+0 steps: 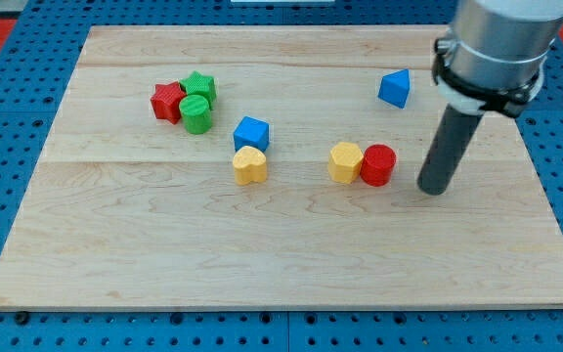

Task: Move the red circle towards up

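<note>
The red circle [378,164] lies right of the board's middle, touching a yellow hexagon-like block [345,161] on its left. My tip [434,188] rests on the board just to the view's right of the red circle and slightly lower, with a small gap between them. The dark rod rises from the tip to the arm's grey body at the view's top right.
A blue triangle-like block [395,88] sits above the red circle. A blue cube [251,132] touches a yellow heart [249,165] near the middle. At the left, a red star [167,101], a green star [199,86] and a green cylinder [197,113] cluster together.
</note>
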